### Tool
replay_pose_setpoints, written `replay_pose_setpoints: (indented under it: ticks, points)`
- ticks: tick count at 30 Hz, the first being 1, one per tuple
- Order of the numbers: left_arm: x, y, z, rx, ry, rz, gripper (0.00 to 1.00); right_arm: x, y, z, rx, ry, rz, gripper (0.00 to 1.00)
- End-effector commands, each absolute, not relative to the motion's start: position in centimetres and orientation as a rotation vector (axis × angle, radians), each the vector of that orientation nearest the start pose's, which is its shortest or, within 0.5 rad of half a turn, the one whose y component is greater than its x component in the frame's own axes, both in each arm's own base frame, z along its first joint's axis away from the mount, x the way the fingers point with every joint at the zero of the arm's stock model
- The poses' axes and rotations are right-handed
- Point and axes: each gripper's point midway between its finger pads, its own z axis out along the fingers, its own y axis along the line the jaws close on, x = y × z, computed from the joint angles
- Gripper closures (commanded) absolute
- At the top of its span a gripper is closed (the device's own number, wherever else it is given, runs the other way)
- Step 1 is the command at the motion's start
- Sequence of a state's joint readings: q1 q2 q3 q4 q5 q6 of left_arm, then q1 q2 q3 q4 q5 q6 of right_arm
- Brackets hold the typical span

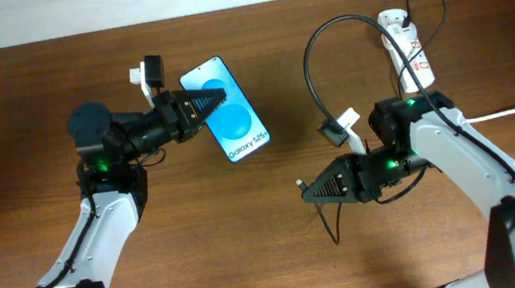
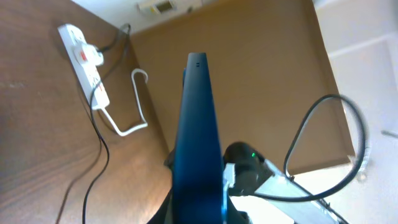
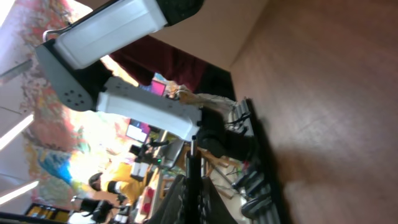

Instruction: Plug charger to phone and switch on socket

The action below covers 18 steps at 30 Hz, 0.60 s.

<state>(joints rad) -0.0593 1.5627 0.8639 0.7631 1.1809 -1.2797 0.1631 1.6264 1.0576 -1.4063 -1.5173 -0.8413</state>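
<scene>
The tabletop (image 1: 49, 244) is smooth brown wood grain with a faint sheen, the phone (image 1: 234, 117) in the left gripper (image 1: 219, 97) shows a glossy blue screen, the socket (image 1: 408, 47) beyond the right gripper (image 1: 303, 193) looks like smooth white plastic, and the charger (image 1: 307, 68) is thin matt black cable.

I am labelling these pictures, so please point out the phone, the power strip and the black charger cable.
phone (image 1: 237, 125): overhead view, on its blue screen.
power strip (image 2: 69, 36): left wrist view, on its white far end.
charger cable (image 1: 306, 62): overhead view, left side of its loop.
</scene>
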Motion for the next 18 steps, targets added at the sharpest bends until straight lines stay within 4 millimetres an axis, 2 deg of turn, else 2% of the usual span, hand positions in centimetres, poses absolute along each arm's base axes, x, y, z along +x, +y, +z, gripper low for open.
replay_pose_setpoints:
  ticks: [1, 4, 6, 11, 18]
  points:
    - [38.8, -18.6, 28.6, -0.071, 1.854, -1.798, 1.0, 21.7, 20.8, 22.3, -0.675, 1.979, 2.025, 0.95]
    - [38.7, -19.8, 28.6, -0.074, 1.851, -1.8, 1.0, 22.3, 20.9, 22.1, -0.67, 1.982, 2.026, 0.95]
    - [37.9, -20.6, 28.6, -0.027, 1.87, -1.83, 1.0, 23.0, 21.0, 21.9, -0.665, 1.985, 2.027, 0.96]
    - [37.4, -20.8, 28.5, -0.007, 1.884, -1.85, 1.0, 23.8, 21.2, 21.8, -0.674, 1.976, 2.018, 0.95]
    - [36.7, -22.5, 28.5, -0.005, 1.902, -1.889, 1.0, 24.6, 21.3, 21.8, -0.658, 1.987, 2.026, 0.95]
